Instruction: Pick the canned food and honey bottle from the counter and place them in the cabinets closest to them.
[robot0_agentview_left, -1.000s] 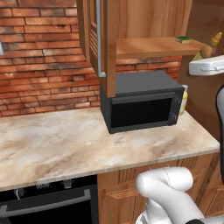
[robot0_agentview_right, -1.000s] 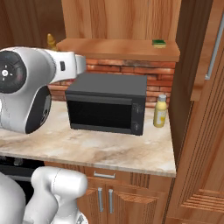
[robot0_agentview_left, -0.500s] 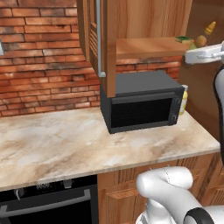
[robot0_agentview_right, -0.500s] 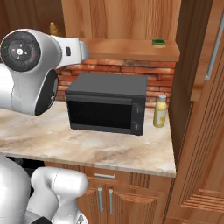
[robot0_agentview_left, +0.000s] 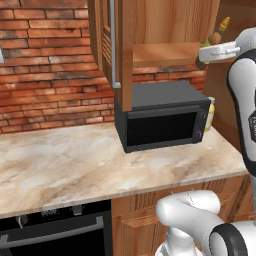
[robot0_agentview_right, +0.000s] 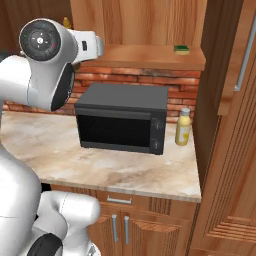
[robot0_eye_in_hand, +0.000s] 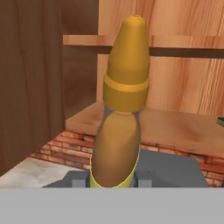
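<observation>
Since a second ago the arm has lifted the slim amber-yellow honey bottle (robot0_eye_in_hand: 118, 131) toward the open wooden cabinet shelf (robot0_eye_in_hand: 175, 127); the pincer (robot0_eye_in_hand: 114, 177), closed low on its body, probably carries something light, stiff and slippery.

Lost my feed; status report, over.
Gripper shut on amber-yellow honey bottle, raised before open wooden cabinet shelf. Small green item sits on shelf.

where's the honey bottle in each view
Left base view: honey bottle at the upper right edge, beside the open cabinet shelf.
Right base view: just its tip at the upper left, behind the arm.
Hand view: honey bottle upright, centre, in the gripper.
Shared landmark: the black microwave under that shelf.
</observation>
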